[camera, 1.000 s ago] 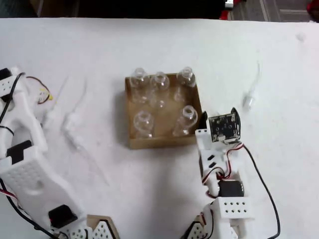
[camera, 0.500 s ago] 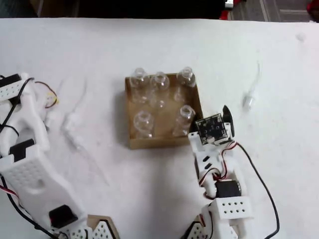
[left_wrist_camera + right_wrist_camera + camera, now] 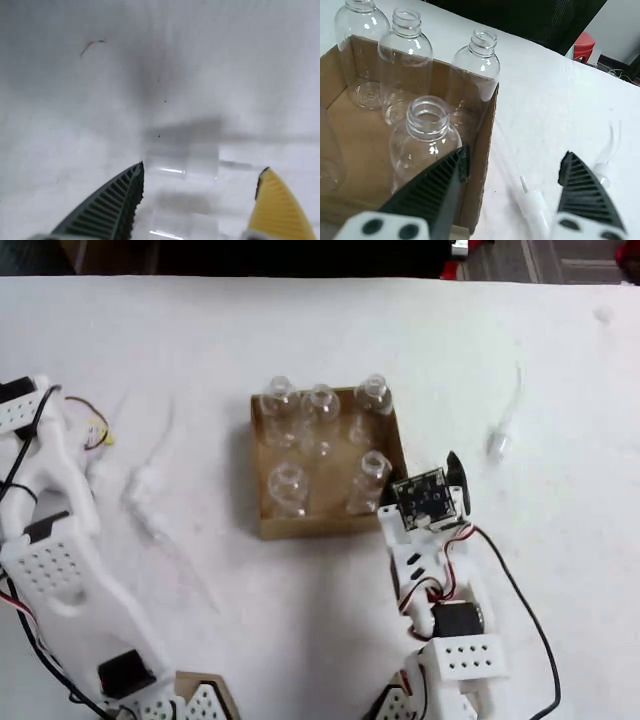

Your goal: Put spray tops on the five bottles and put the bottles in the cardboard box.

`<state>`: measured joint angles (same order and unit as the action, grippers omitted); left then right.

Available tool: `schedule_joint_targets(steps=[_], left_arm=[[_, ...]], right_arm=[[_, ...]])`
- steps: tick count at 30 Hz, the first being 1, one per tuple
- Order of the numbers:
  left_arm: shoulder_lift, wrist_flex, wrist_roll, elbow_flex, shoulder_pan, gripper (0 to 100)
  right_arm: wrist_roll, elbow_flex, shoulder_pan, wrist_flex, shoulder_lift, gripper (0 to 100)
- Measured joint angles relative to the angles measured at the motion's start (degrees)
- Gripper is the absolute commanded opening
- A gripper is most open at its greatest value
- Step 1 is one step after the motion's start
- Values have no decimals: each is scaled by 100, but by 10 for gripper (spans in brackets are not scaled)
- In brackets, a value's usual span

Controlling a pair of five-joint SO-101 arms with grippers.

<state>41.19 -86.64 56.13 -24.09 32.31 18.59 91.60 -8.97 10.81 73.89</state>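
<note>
Clear plastic on a white table point(image 3: 300, 330) makes the spray tops hard to read. In the left wrist view one top point(image 3: 185, 162) lies blurred between the spread fingers of the left gripper point(image 3: 201, 170), which grips nothing; whether a finger touches it cannot be told. In the high view the left arm point(image 3: 50, 570) stands at the table's left edge, with a second top point(image 3: 145, 492) faint on the surface near it. The right gripper point(image 3: 512, 162) is likewise spread and empty, hanging at a corner of the box point(image 3: 485, 160), one finger in front of the nearest bottle point(image 3: 426, 135). Two more tops lie on the table beside that corner, one point(image 3: 534, 204) partly cut off between the fingers, the other point(image 3: 604, 167) farther out. All five bottles point(image 3: 322, 410) stand upright and uncapped inside the box.
</note>
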Motion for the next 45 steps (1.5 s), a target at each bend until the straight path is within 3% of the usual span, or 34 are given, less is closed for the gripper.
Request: schedule_joint_targets(steps=[7, 20, 32, 37, 45], left_arm=[[343, -835, 9, -624, -18, 331], [360, -1424, 9, -1310, 396, 333], [-185, -1222, -35, -1336, 580, 332], [431, -949, 466, -1336, 413, 332], [1046, -1407, 360, -2268, -264, 332]], right_arm=[[0, 0, 0, 0, 0, 261], [0, 0, 0, 0, 0, 261], [0, 0, 0, 0, 0, 261], [0, 0, 0, 0, 0, 261], [0, 0, 0, 0, 0, 261]])
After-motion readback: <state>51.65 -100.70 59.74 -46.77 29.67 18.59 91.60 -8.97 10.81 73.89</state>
